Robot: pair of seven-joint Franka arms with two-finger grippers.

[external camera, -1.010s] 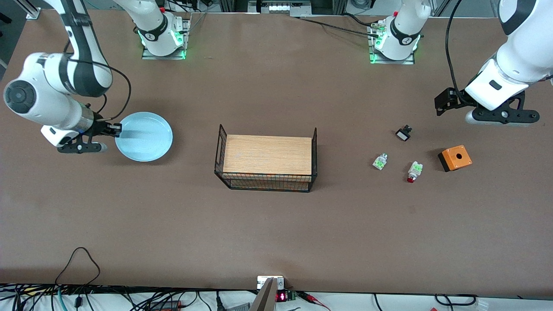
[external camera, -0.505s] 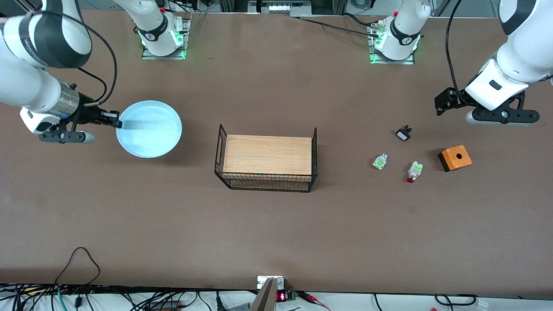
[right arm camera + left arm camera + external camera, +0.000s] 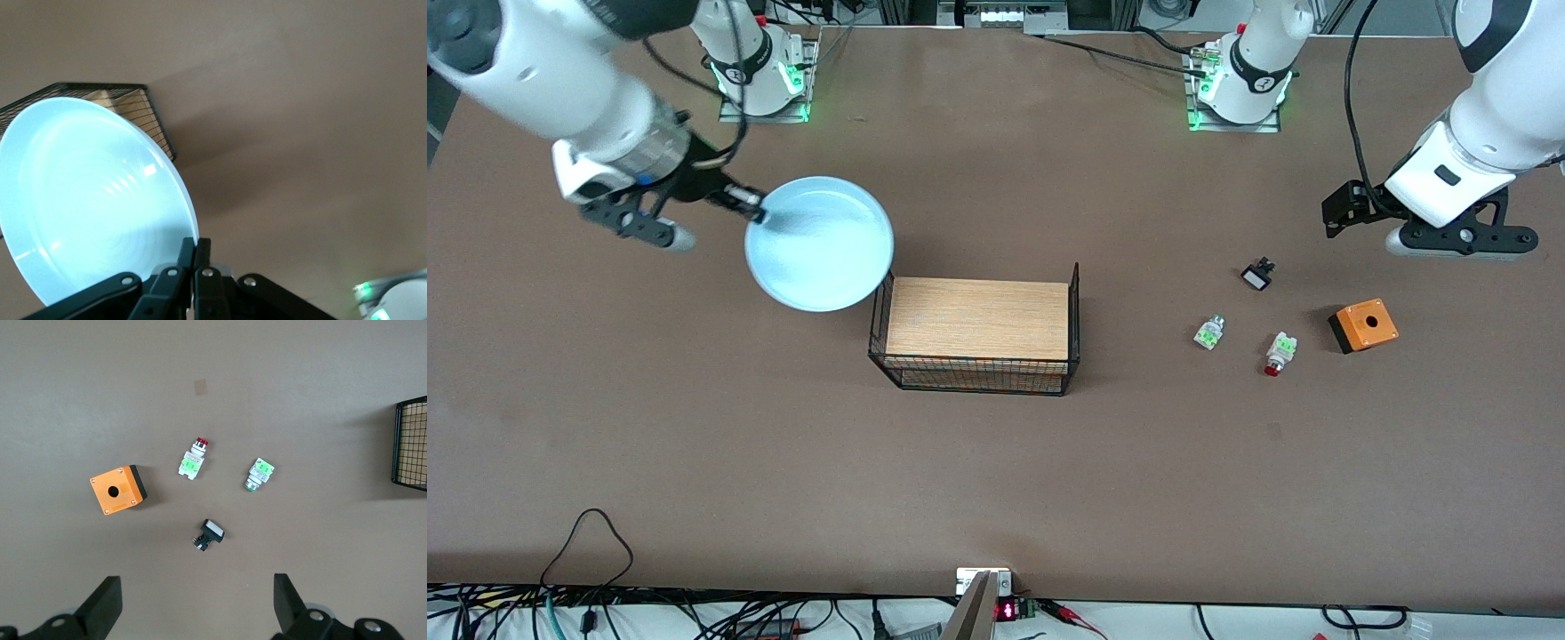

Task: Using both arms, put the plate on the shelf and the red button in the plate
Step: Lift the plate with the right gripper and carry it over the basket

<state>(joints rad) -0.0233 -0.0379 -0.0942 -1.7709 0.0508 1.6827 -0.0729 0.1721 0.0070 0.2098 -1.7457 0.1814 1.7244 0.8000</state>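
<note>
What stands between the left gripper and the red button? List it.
The small black switch. The left gripper hangs open over bare table, and the red button lies uncovered. The small black switch lies on the table roughly between them; the orange box and the white-green part flank the button without touching it.

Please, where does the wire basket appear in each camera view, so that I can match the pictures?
Front view: the wire basket stands mid-table, the plate overlapping its corner.
Left wrist view: only one end of it shows, at the picture's edge.
Right wrist view: its corner shows past the plate's rim.
Shared landmark: the basket's wooden floor.
</note>
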